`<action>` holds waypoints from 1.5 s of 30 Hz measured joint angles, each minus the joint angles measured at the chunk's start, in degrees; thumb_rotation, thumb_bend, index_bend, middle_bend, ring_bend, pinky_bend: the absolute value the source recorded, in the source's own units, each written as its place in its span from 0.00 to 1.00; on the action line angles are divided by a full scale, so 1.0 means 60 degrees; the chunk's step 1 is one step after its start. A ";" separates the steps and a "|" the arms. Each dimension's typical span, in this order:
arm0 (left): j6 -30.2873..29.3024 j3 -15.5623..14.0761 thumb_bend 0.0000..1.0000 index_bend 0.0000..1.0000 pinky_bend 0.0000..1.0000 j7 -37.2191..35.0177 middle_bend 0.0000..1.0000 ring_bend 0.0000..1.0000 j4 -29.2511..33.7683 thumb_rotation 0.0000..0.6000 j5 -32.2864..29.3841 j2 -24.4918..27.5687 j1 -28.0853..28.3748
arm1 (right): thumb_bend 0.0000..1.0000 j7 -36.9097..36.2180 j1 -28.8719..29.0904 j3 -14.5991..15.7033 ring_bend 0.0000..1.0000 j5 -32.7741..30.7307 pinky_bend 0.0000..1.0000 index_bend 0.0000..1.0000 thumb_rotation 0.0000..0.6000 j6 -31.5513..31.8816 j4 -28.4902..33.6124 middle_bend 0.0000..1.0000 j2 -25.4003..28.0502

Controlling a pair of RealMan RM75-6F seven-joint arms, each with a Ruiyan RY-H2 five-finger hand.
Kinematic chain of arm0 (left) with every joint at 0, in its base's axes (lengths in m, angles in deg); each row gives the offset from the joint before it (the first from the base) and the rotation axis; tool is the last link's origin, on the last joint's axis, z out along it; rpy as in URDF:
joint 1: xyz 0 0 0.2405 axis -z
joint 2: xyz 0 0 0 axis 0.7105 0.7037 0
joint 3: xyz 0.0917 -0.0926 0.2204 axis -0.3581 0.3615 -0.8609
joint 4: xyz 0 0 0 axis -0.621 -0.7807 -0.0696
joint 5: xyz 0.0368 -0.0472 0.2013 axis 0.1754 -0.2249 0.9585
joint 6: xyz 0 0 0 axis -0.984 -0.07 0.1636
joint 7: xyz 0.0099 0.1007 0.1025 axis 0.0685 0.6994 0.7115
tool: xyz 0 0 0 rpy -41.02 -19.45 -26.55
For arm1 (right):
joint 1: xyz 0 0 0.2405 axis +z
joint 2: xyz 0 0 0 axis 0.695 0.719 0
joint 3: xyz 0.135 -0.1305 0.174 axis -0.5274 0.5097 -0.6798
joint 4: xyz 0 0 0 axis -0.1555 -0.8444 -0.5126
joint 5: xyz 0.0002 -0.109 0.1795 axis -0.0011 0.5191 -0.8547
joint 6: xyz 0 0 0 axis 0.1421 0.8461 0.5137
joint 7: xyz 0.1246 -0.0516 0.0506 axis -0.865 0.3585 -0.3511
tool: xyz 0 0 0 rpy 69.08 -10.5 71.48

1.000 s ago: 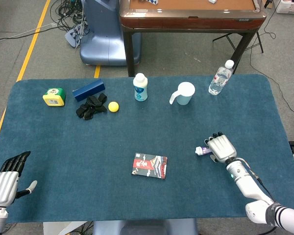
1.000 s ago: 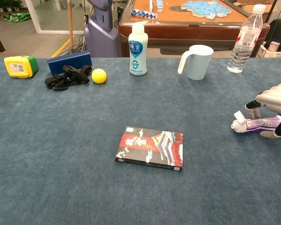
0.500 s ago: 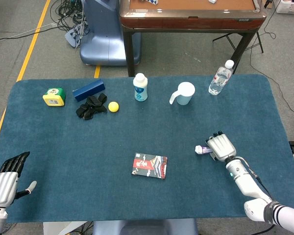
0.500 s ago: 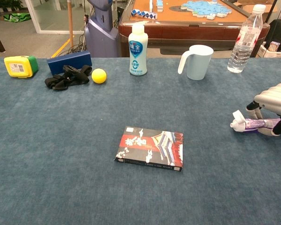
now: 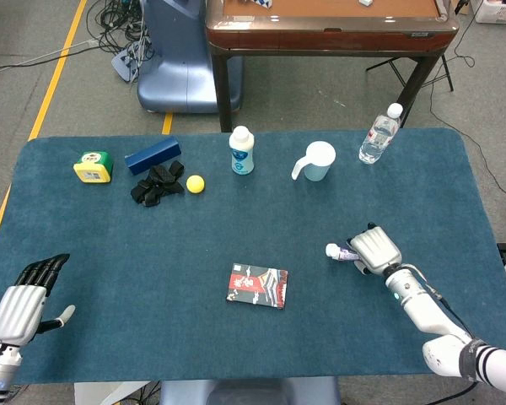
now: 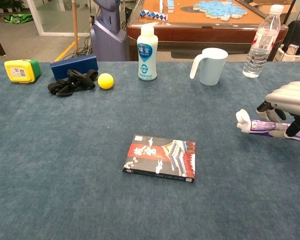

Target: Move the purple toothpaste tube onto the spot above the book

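The right hand (image 6: 290, 102) pinches the purple toothpaste tube (image 6: 262, 126) mid-body, cap toward the book (image 6: 161, 158), well right of it, and that soft, light tube looks likely to squash unless held gently.

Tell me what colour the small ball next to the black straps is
Yellow. The ball shows best in the chest view, just right of the black straps.

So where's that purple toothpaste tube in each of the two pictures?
Head view: the purple toothpaste tube is right of centre, held by the right hand, its white cap pointing left.
Chest view: the tube is at the right edge, mid-height, under the same hand.
Shared landmark: the book, lower left of the tube in both.
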 measured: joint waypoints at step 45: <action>0.6194 0.0925 0.48 0.02 0.85 0.0980 0.83 0.87 0.2027 1.00 0.0941 -0.0018 0.6300 | 0.92 0.2428 0.7599 0.0788 0.70 -0.6724 0.39 0.93 1.00 -0.2264 0.4199 0.80 0.1259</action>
